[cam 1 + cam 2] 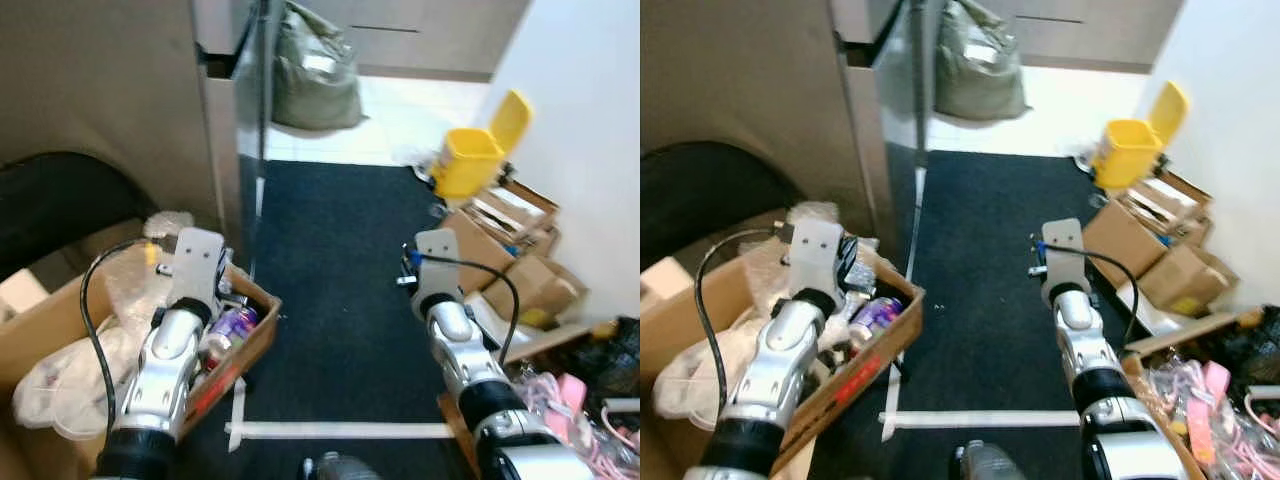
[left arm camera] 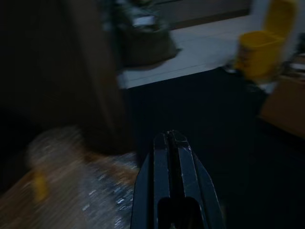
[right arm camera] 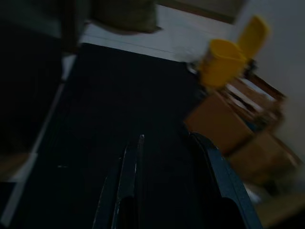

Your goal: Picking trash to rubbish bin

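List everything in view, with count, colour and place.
bin: one, yellow, lid up, far right by the wall.
sack: one, grey-green, far end on the pale floor.
carpet: one, dark, centre floor.
tape: one white strip, across the near carpet.
trash box: one, brown cardboard, near left, holding a purple can and clear plastic.
cartons: several, brown, right side.
left gripper: fingers shut, above the trash box.
right gripper: fingers open, above the carpet.
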Motion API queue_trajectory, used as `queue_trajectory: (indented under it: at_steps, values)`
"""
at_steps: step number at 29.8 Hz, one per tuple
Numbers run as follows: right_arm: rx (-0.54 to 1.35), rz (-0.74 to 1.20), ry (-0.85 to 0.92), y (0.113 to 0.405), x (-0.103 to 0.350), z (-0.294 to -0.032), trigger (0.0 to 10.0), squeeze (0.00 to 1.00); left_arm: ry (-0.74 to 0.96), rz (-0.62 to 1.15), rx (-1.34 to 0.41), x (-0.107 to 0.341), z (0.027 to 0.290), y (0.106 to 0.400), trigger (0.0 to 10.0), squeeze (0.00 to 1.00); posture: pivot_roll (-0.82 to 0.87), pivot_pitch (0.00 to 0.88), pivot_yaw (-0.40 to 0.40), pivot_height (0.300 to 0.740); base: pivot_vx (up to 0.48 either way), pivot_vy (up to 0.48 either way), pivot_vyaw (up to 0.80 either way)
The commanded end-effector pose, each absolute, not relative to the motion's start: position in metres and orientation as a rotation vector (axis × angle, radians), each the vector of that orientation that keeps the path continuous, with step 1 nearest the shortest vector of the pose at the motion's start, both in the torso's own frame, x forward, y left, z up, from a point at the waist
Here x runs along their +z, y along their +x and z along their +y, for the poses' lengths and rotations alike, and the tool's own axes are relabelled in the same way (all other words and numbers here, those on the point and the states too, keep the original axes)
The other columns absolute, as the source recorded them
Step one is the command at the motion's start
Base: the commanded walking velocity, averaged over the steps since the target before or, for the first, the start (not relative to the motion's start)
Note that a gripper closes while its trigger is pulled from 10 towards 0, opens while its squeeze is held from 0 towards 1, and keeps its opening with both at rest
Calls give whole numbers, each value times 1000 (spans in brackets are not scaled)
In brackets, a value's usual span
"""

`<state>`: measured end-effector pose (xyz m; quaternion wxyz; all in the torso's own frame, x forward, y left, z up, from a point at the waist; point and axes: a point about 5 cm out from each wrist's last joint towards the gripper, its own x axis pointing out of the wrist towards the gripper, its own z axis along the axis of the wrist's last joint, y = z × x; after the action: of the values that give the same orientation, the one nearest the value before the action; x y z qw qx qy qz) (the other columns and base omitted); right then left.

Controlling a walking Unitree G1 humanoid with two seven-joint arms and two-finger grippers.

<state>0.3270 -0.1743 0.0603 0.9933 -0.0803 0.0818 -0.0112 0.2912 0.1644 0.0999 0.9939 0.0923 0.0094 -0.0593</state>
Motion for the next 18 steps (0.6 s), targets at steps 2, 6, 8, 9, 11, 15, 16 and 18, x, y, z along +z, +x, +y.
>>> queue_trajectory:
  at_steps: [2, 6, 8, 9, 11, 15, 16, 18]
  values:
    - [-38, 207, -154, 323, 52, -175, 10000, 0, 196, 30, -126, 97, 164, 290, 10000, 0, 61, 19, -70, 740, 0, 0, -800]
    - [-54, 224, -141, 322, 50, -174, 10000, 0, 200, 40, -137, 95, 164, 293, 10000, 0, 50, 21, -47, 740, 0, 0, -800]
    - [-60, 229, -137, 321, 49, -175, 10000, 0, 205, 42, -149, 96, 163, 295, 10000, 0, 50, 22, -32, 740, 0, 0, -800]
    - [-60, 229, -137, 321, 49, -175, 10000, 0, 205, 42, -149, 96, 163, 295, 10000, 0, 50, 22, -32, 740, 0, 0, -800]
    - [-78, 247, -129, 318, 45, -178, 10000, 0, 211, 41, -169, 98, 161, 298, 10000, 0, 55, 26, -13, 740, 0, 0, -800]
    - [-90, 262, -120, 314, 41, -178, 10000, 0, 220, 42, -177, 99, 161, 299, 10000, 0, 61, 33, -7, 740, 0, 0, -800]
    - [-91, 267, -118, 313, 39, -178, 10000, 0, 222, 43, -177, 100, 162, 299, 10000, 0, 62, 34, -7, 740, 0, 0, -800]
    - [-90, 274, -115, 311, 37, -176, 10000, 0, 229, 45, -175, 100, 164, 299, 10000, 0, 64, 39, -8, 740, 0, 0, -800]
